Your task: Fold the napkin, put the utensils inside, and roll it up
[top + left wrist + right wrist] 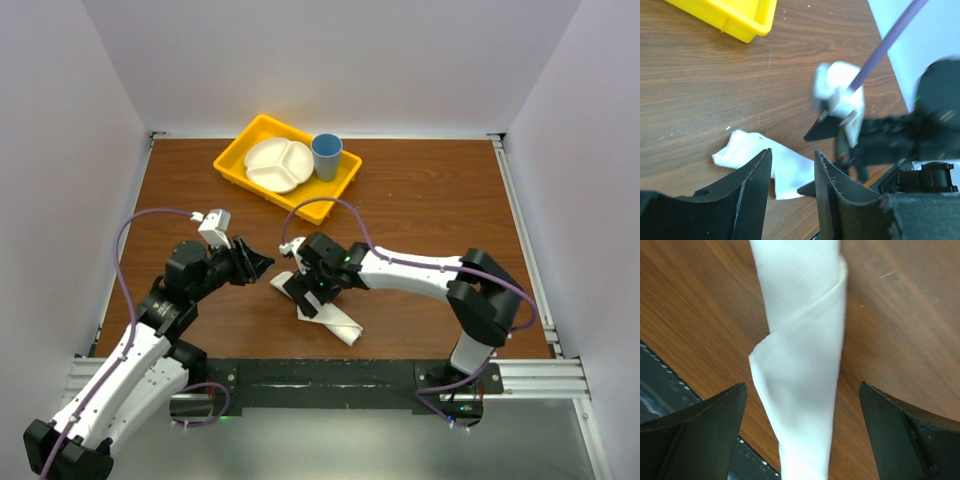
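A brown wooden table (420,210) is enclosed by plain white walls, with a yellow tray (232,165) at the far side holding a white divided plate (270,165) and a blue cup (326,157). The napkin (335,322) is seen near the near edge, about the centre, already wound into a narrow, slightly tapered roll lying flat on the wood. The right gripper (802,385) is held over it with its jaws spread wide on either side, nothing grasped. The left gripper (792,160) is parked just to the left, parted by a narrow gap and empty. No knife can be seen; whether it lies inside the roll cannot be told. The rolling step is judged nearly or fully done; next, the roll would need to be checked for tightness and both arms withdrawn without disturbing it.
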